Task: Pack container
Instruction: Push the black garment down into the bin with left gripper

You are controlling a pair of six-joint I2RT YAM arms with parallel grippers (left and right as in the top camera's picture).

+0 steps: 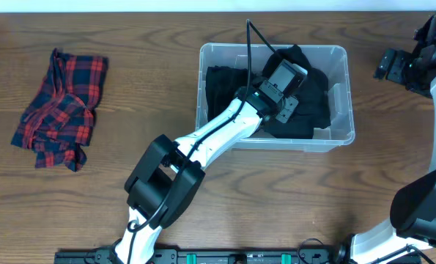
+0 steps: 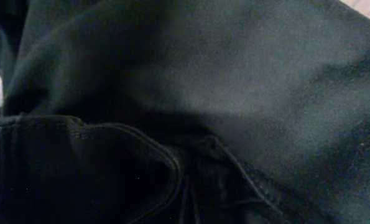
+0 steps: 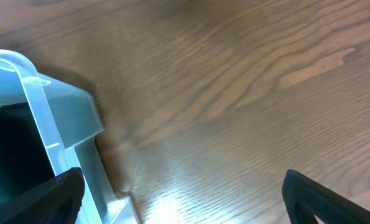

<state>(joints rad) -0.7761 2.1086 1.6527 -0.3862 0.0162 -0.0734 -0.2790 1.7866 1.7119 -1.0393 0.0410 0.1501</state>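
Note:
The clear plastic container [image 1: 203, 88] stands at the middle back of the table, filled with black clothing [image 1: 313, 110]. My left gripper [image 1: 294, 70] is down inside the container, pressed against that clothing. The left wrist view shows only dark folded fabric [image 2: 234, 81] with a seam, and its fingers cannot be made out. My right gripper [image 1: 393, 66] hovers to the right of the container, open and empty. In the right wrist view its fingertips [image 3: 185, 199] are spread wide over bare wood, with the container's corner [image 3: 41, 106] at the left.
A red and navy plaid shirt [image 1: 60, 110] lies crumpled on the wooden table at the far left. The right arm's base [image 1: 423, 213] stands at the lower right.

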